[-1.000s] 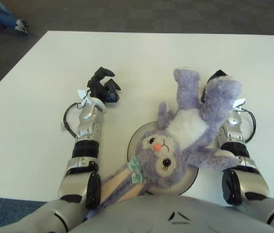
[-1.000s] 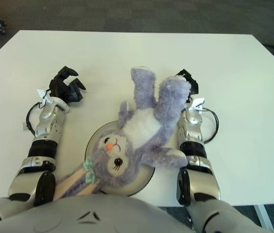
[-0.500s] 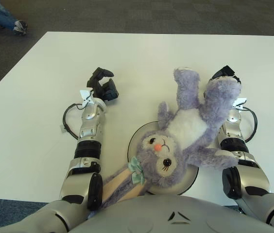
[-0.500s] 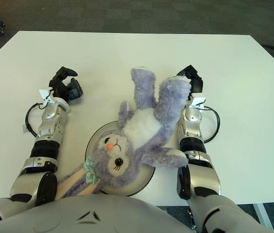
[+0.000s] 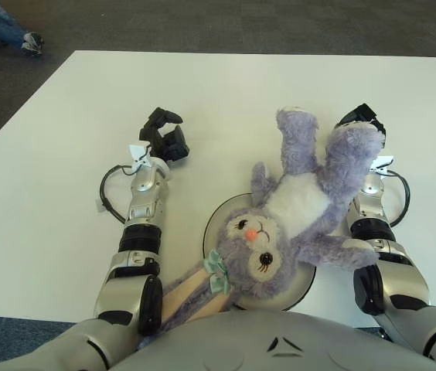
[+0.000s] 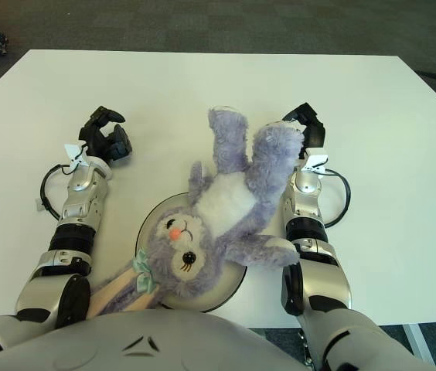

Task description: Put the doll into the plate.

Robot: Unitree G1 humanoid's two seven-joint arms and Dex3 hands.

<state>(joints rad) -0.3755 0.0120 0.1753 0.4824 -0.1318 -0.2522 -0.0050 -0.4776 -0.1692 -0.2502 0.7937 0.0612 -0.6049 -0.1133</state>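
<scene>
Movement is happening mostly on my right side: my right robot hand (image 5: 362, 120) is drawing back from the doll (image 5: 299, 209), sliding out toward one o'clock of the plush feet compared with a second ago, when it was tucked tighter against the right leg. Its black fingers are now showing clear past the foot, curling loosely and gripping nothing as far as I am seeing, though the foot is hiding part of them. My left robot hand (image 5: 164, 135) is idling at ten o'clock of the plate (image 5: 216, 226), fingers curled on nothing, barely shifting over the same second.

I am reading this as the release step finishing: the doll is no longer being carried and is lying where it has been set.

The doll is a purple plush rabbit lying on its back, white belly up. Its head, with a pink nose and dark stitched eyes, is covering most of the dark-rimmed plate, while the torso and both legs are stretching off the rim toward one o'clock onto the white table (image 5: 63, 154). Its long tan-lined ears, tied with a pale green bow, are trailing toward seven o'clock, over the table's near edge. So it is only partly sitting in the plate; I am judging the placement roughly done but loose.
</scene>
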